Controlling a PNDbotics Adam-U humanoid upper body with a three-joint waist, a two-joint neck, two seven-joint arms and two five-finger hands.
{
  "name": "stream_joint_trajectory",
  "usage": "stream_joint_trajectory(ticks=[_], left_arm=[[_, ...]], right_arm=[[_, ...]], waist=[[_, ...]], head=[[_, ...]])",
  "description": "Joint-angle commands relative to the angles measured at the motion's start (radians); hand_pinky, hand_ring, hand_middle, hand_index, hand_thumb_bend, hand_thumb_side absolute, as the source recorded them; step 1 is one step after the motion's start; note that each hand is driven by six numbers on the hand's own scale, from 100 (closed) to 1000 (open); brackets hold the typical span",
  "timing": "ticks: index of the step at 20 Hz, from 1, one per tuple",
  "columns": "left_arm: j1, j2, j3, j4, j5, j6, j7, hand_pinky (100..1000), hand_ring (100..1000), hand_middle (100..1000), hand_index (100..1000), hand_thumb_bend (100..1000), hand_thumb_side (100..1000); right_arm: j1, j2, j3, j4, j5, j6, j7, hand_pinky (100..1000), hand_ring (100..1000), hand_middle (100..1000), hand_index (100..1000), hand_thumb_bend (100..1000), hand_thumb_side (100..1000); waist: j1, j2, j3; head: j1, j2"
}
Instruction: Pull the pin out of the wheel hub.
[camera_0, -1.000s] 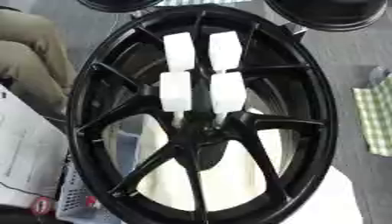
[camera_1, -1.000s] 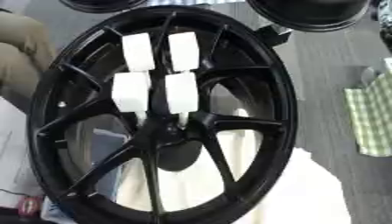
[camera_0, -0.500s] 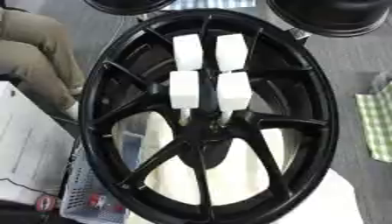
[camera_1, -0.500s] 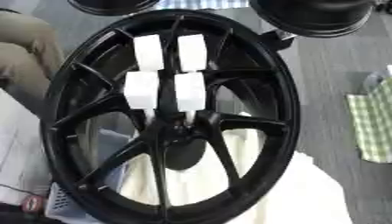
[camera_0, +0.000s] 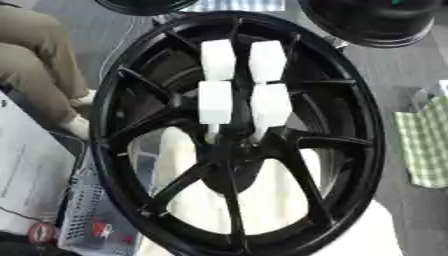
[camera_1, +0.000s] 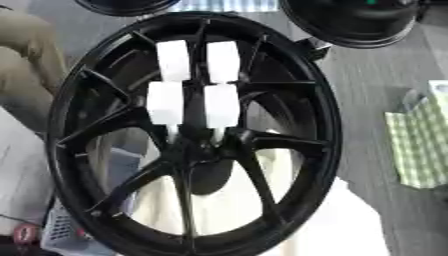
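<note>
A large black spoked wheel fills both views, seen from above, with its hub at the centre. Four white blocks stand in two columns just above the hub. The lower two blocks narrow into thin pale stems that reach down into the hub; these look like the pins. No robot hand shows in either view, and nothing touches the blocks or stems.
A person's legs in khaki trousers are at the upper left. White papers and a grey basket lie at the lower left. A green checked cloth lies at the right. Two other black wheels are at the top.
The whole picture has shifted slightly, so the camera has moved. The wheel, white blocks and stems keep the same places relative to each other.
</note>
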Motion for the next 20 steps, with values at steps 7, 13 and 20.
stream_joint_trajectory(ticks=[7,13,20], left_arm=[[-0.004,0.044,0.006,-0.018,0.003,0.003,-0.009,855,881,785,824,169,907],[-0.005,0.051,0.002,-0.018,0.003,0.009,-0.019,854,880,784,822,168,908],[-0.002,0.048,0.002,-0.018,0.005,0.013,-0.024,854,880,784,820,169,910]], right_arm=[[-0.205,0.086,0.136,0.120,0.092,-0.048,0.228,874,884,815,845,100,466],[-0.319,0.181,0.256,0.225,0.157,-0.088,0.306,876,889,823,846,100,483],[-0.391,0.265,0.291,0.331,0.165,-0.110,0.388,865,890,828,857,100,468]], waist=[[-0.007,-0.011,0.001],[-0.018,-0.008,0.007],[-0.015,-0.010,0.009]], head=[[-0.013,-0.004],[-0.015,-0.004],[-0.015,-0.001]])
